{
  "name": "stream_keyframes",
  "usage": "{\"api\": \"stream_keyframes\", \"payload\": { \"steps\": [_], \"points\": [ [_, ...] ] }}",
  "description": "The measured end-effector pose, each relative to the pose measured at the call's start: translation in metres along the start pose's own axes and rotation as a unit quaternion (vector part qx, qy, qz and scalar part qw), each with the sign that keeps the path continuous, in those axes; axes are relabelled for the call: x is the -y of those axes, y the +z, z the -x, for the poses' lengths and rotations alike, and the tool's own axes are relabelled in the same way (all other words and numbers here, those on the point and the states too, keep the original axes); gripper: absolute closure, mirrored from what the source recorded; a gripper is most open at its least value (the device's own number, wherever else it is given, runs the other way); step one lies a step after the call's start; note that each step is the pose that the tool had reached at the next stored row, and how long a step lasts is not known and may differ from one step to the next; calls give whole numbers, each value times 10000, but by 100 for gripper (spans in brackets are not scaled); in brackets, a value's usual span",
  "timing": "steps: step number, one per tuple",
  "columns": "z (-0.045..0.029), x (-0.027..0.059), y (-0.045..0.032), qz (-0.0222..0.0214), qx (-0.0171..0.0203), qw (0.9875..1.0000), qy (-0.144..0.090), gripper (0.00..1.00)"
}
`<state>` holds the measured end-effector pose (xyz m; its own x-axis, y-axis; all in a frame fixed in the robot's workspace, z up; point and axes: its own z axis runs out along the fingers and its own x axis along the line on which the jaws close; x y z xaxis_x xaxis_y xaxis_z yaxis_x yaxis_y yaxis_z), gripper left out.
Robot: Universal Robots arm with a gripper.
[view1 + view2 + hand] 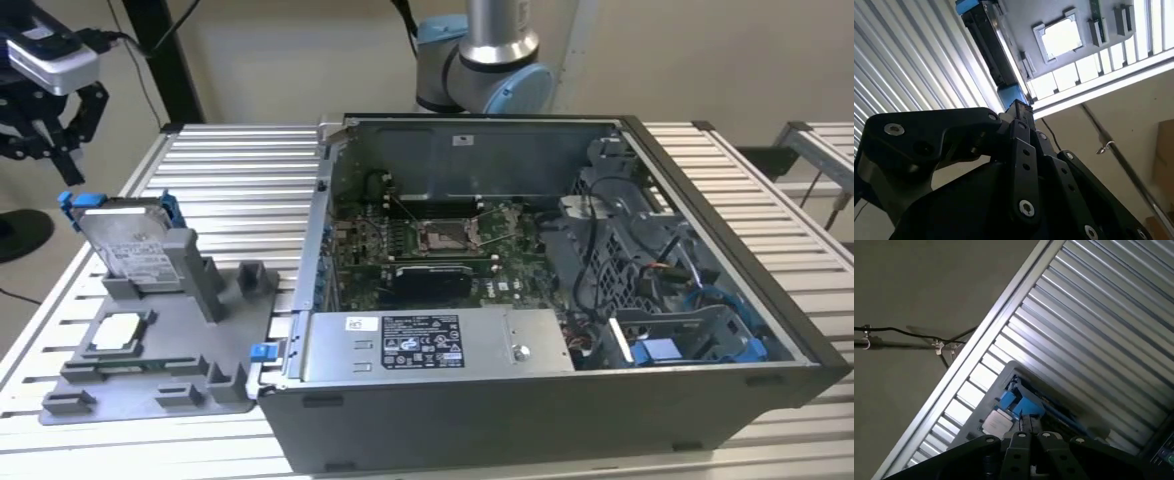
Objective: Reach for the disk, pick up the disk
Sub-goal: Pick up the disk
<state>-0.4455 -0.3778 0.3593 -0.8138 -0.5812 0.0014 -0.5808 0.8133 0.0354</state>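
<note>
Just above the white-labelled disk (134,245) hovers the gripper (51,150); print unreadable.

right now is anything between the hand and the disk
Nothing visible stands in the way. The hand hangs in open air just above the disk, which stands upright in the grey holder at the exterior view's left.

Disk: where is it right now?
In the exterior view the disk stands tilted on the grey fixture plate at the view's left, beside the open computer case. The gripper is just above it.
</note>
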Motion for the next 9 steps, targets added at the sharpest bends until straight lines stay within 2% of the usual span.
{"api": "stream_keyframes", "payload": {
  "steps": [2,5,9],
  "points": [
    [0,0,0,0,-6,9999,-158,100],
    [0,0,-1,-2,-14,9991,-436,100],
    [0,0,0,-6,-23,9968,-798,100]
  ]
}}
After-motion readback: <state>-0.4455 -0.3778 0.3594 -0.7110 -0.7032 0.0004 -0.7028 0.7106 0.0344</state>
